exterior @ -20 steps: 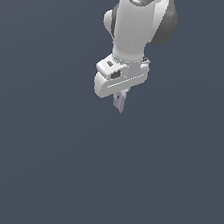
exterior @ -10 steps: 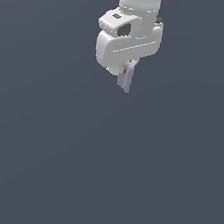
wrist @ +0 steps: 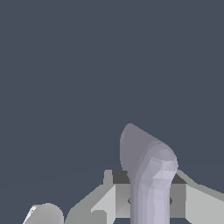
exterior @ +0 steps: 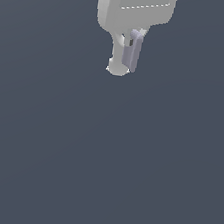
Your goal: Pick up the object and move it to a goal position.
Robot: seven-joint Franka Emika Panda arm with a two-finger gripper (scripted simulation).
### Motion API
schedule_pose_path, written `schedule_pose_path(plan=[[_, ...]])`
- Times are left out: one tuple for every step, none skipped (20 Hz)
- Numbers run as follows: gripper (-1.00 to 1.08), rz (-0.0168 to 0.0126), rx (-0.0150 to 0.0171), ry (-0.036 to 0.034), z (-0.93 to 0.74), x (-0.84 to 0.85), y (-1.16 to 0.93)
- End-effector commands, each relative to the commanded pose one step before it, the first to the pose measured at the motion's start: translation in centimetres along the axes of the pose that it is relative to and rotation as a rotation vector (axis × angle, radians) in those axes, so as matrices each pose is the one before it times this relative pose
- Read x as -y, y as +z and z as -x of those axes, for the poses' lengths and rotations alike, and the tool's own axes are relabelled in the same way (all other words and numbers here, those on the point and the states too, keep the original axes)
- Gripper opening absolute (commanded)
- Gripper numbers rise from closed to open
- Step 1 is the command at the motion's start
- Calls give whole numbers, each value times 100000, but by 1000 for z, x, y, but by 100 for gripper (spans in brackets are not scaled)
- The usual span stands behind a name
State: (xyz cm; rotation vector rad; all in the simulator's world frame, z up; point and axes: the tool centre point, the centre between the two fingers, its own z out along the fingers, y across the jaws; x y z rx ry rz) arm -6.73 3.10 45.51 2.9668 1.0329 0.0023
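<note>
The object is a small pale lavender-grey bar [exterior: 133, 51]. It hangs upright between the fingers of my white gripper [exterior: 125, 60], near the top of the exterior view, well above the dark grey floor. The gripper is shut on the bar. One white finger [exterior: 117, 59] shows on the exterior view's left of the bar. In the wrist view the bar [wrist: 148, 179] stands between the two pale finger pads [wrist: 104, 203], and its rounded end points away from the camera. No goal marker shows in either view.
A plain dark grey surface [exterior: 107, 159] fills both views. A rounded pale grey part [wrist: 43, 215] shows at the edge of the wrist view. No other objects are visible.
The gripper, holding the bar, has risen and come closer to the exterior camera. It now appears larger, and the arm's upper part has left the frame.
</note>
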Motion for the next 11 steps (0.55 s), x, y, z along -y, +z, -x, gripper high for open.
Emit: schedule_pose_path(plan=[[-100, -76, 120, 31, -15, 56, -1348], [-100, 0, 0, 0, -19, 11, -415], [-100, 0, 0, 0, -20, 7, -363], [-100, 0, 0, 0, -20, 4, -312], [-100, 0, 0, 0, -20, 2, -263], [-100, 24, 14, 63, -6, -17, -217], [-100, 0, 0, 0, -17, -2, -172], [-100, 0, 0, 0, -15, -2, -130], [-100, 0, 0, 0, -11, -2, -91], [-100, 0, 0, 0, -7, -2, -53], [-100, 0, 0, 0, -2, -1, -17]])
